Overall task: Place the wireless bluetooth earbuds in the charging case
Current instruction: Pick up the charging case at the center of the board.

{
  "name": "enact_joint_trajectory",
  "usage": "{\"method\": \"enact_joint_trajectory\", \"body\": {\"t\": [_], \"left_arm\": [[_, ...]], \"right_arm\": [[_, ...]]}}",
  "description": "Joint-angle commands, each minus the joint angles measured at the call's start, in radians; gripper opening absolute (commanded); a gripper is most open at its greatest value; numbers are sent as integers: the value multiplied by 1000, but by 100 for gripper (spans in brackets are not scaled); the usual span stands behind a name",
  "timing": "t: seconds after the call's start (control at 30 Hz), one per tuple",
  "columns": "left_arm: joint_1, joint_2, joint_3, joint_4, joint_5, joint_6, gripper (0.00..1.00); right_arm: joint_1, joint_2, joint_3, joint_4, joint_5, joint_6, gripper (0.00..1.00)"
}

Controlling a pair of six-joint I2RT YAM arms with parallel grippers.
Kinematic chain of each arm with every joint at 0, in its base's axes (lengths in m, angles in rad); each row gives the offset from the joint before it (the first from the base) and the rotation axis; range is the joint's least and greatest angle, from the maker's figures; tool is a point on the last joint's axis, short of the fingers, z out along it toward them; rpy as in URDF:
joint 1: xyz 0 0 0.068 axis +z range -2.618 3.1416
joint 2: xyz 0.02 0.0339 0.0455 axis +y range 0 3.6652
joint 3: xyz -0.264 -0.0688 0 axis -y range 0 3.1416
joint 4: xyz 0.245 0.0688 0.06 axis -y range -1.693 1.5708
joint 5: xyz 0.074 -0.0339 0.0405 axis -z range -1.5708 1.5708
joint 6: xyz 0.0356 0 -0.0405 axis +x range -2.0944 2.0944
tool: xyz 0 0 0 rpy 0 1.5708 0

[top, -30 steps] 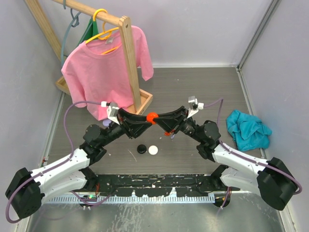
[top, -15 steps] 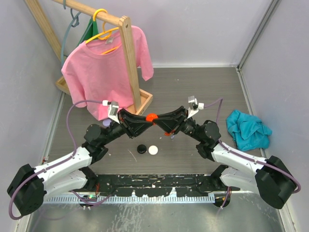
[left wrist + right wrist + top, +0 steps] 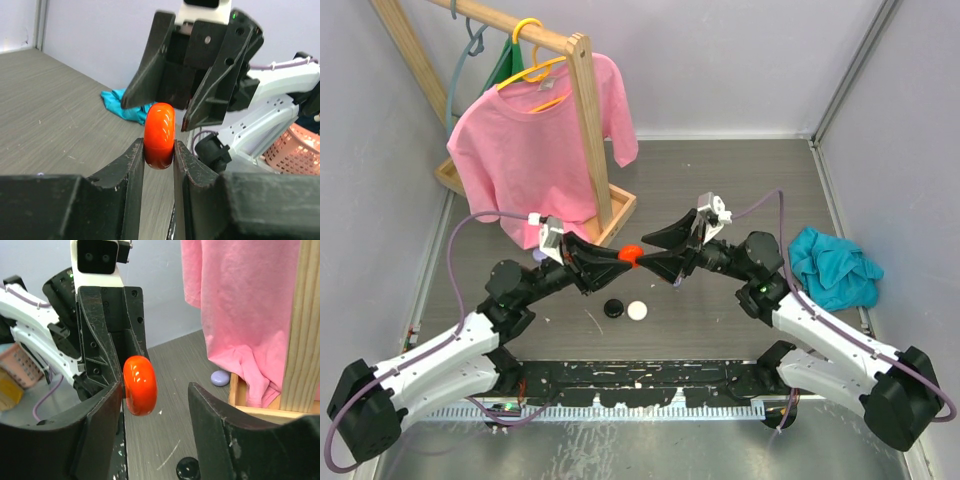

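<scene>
Mid-air handover step, I'd say. Left gripper (image 3: 159, 150) pinches the orange-red piece (image 3: 159, 130). Right gripper (image 3: 156, 392) has its jaws spread either side of it. Black piece (image 3: 613, 308) and white piece (image 3: 637, 310) lie on the table at its 6 o'clock. Next, likely: right closes on it again.

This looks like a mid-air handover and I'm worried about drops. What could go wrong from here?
1. The left gripper pinches the glossy, rounded orange-red piece only by its lower part, so it might slip out and fall to the table.
2. The right gripper stands open with one finger close beside the piece; closing again could knock it loose.
</scene>
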Motion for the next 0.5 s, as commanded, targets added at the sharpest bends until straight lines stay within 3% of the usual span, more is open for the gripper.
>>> {"method": "enact_joint_trajectory", "body": {"t": [0.0, 0.23, 0.47], "left_arm": [[3, -35, 59, -129, 83, 100, 1], [4, -44, 101, -233, 146, 170, 0], [4, -27, 121, -252, 181, 185, 1]], "right_arm": [[-10, -31, 112, -186, -144, -138, 63], [-11, 1, 243, -425, -237, -246, 63], [-10, 48, 282, -499, -277, -272, 54]]}}
